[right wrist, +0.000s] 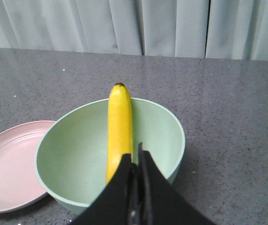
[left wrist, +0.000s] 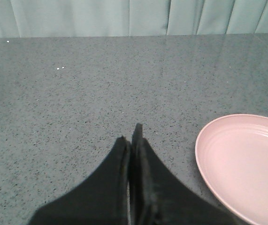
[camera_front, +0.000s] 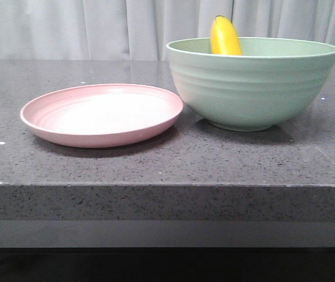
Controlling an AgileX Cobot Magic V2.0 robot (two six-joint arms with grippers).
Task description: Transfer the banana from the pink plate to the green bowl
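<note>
Toward the desk's [camera_front: 167, 158] front right, the bowl [camera_front: 252, 88] already has the banana [camera_front: 224, 36] in it, one end poking above the far rim, leaning on the inner wall. Plate [camera_front: 56, 126] sits front left, bare, its rim just beside or touching the bowl, can't tell which.

Right pincer [right wrist: 134, 157]: fingers pressed together, nothing between them as far as I can see; it hangs above the bowl's near side with the banana's lower part hidden behind it. In the right wrist view the banana runs straight from the bowl floor up over the far rim, dark tip at the top. Left pincer [left wrist: 133, 140]: also closed, empty, over bare desk to the plate's left side, well apart from the bowl.

Judgement: transfer looks done, step in hand is the retreat. To do it well: lift the right arm straight up before moving sideways, so the fingers don't clip the rim or nudge the banana, which only leans and could slide or tip out over the far rim. Keep the pincer closed while it clears. Left arm needs nothing, just stay off the plate.
</note>
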